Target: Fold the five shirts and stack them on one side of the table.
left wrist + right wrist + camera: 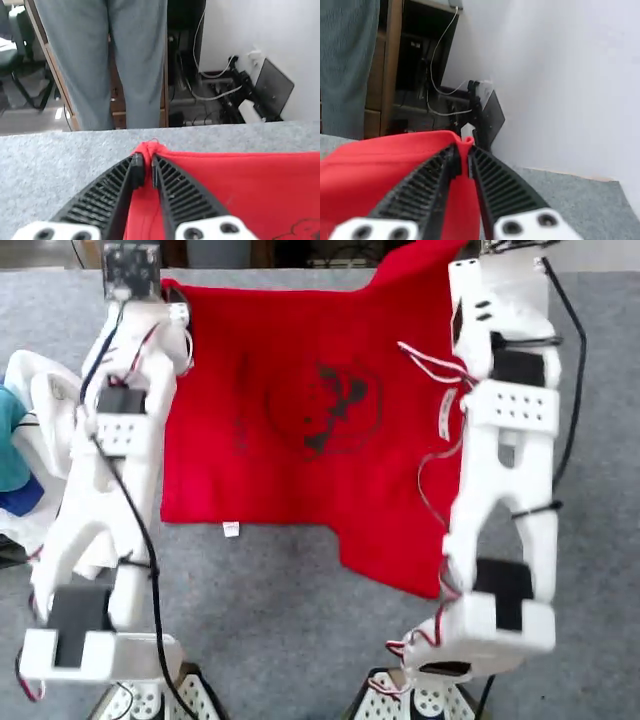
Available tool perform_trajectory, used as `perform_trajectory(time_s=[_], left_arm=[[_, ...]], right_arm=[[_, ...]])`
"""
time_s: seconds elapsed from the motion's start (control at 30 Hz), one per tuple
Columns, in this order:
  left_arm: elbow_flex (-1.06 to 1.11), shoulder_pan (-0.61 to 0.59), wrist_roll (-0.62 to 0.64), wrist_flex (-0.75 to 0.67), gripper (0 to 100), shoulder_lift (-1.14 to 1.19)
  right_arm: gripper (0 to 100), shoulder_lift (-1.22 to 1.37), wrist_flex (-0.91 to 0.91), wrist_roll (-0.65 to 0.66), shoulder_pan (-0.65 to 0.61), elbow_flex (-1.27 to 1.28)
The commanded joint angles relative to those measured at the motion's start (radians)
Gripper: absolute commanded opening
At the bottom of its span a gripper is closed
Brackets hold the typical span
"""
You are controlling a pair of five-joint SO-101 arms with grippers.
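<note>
Across the high view, the red shirt (300, 430) is spread out with its far edge held up off the grey table (300, 640) between the left arm (110, 450) and the right arm (510, 440). Its dark printed motif is facing up and a small white tag (231, 529) is showing at its near hem. A heap of other clothes (20, 440), white, teal and blue, is sitting beside the left arm, on the side away from the shirt. Through the left wrist view, the left gripper (146, 162) is clenching a bunched corner of the shirt, with a small red tuft poking out just past the jaw tips, the cloth spreading away from one jaw and bare table lying beside the other. Through the right wrist view, the right gripper (462, 152) is likewise grasping a fold of the shirt, red fabric peeking beyond the tips and draping away along one jaw.
</note>
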Motion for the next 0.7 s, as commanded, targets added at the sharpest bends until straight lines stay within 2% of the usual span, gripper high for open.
perform_trajectory(time_s=[0.0,0.17,0.37,0.57,0.67], left_arm=[[-0.171,-0.025,-0.005,0.087,3,0.052],[-0.183,-0.048,-0.006,0.196,3,0.075],[-0.137,-0.048,-0.006,0.361,3,0.084],[0.065,-0.047,-0.006,0.373,3,0.072],[0.177,-0.047,-0.006,0.373,3,0.072]], right_arm=[[1.3,0.076,0.086,-0.003,-0.014,-0.189],[1.3,0.139,0.339,-0.003,-0.012,-0.354],[1.3,0.139,0.7,0.003,-0.015,-0.421],[1.3,0.147,0.99,0.015,-0.017,-0.415],[1.3,0.134,1.083,0.078,-0.043,-0.346]])
